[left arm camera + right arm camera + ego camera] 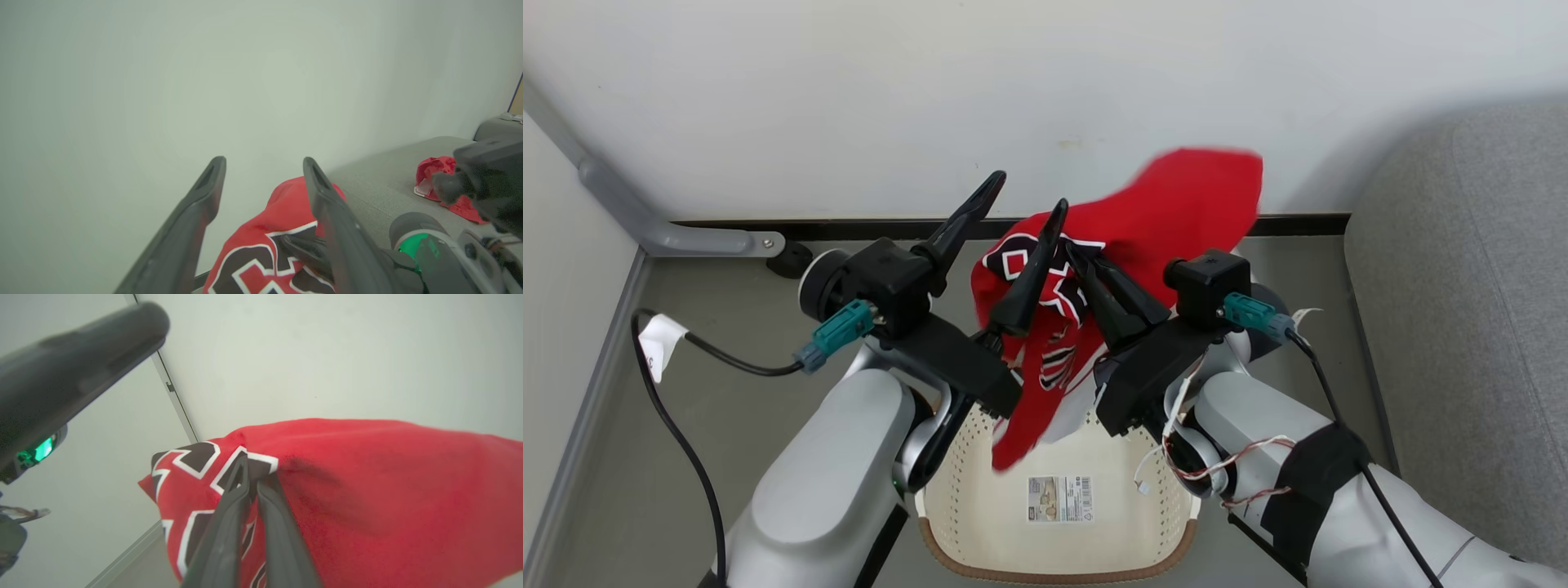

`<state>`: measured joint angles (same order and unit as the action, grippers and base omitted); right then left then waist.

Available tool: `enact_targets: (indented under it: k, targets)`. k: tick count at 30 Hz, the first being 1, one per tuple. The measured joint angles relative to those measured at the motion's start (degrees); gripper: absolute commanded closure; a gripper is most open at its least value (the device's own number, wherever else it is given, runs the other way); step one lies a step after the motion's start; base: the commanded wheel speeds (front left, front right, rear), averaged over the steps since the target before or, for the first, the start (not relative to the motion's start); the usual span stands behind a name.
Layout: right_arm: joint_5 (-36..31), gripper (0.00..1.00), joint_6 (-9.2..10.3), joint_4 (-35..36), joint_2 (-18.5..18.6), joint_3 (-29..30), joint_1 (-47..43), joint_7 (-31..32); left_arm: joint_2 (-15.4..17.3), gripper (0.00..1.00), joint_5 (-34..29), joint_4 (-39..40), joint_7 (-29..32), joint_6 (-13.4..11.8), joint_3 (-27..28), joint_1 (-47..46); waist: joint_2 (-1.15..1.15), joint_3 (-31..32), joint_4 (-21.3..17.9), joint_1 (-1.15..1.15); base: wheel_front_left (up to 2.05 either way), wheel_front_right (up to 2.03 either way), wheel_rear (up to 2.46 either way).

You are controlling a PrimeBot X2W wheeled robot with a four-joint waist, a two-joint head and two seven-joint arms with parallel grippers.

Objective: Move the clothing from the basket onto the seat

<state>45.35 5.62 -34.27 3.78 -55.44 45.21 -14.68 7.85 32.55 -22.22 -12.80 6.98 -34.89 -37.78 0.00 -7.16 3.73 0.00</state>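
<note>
A red jersey (pixel 1176 212) with dark, white-edged lettering hangs in the air above the cream basket (pixel 964 490). It is pinched between the pressed-together fingers of the right gripper (pixel 1074 251). The left gripper (pixel 1029 192) sits just beside the cloth, fingers spread wide, gripping nothing. The grey seat (pixel 1462 286) lies to the robot's right, and another red garment (pixel 435 171) rests on it.

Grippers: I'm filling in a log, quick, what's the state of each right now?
Left gripper: open, gripping nothing.
Right gripper: shut on the red jersey.
</note>
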Motion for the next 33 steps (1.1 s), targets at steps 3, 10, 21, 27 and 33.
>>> enact_targets:
  k: [3, 10, 21, 27, 33]
  targets:
    - [0.0, 1.00, 0.00, 0.0, 0.0, 0.2, 0.0, 0.0, 0.3, 0.00, 0.1, -0.9, -0.5, -0.2, 0.4, 0.9, 0.00, 0.1, -0.3, 0.00, 0.00, 0.00, 0.00]
    - [0.0, 1.00, 0.00, 0.2, 0.0, 1.1, 0.2, 0.0, 2.1, 0.00, 0.1, -1.8, -0.6, -0.5, 1.7, 2.9, 0.00, 0.2, -1.1, 0.00, 0.00, 0.00, 0.00]
    - [-0.7, 1.00, 0.20, -1.8, 0.0, 4.6, 0.3, 0.0, 3.0, 0.00, 0.1, -1.1, -1.2, -0.9, 1.7, 7.3, 0.00, 0.8, -4.2, 0.00, 0.00, 0.00, 0.00]
    - [-2.4, 1.00, 0.11, -3.2, 0.1, 6.6, 0.3, 0.0, 3.4, 0.00, 0.1, 0.1, -1.2, -0.9, 1.3, 11.0, 0.00, 1.2, -7.0, 0.00, 0.00, 0.00, 0.00]
    - [-3.4, 1.00, -0.16, -3.3, 1.6, 8.2, 0.2, 0.0, 3.5, 0.00, 0.1, 1.7, -1.4, -0.8, 0.0, 14.5, 0.00, 1.7, -10.5, 0.00, 0.00, 0.00, 0.00]
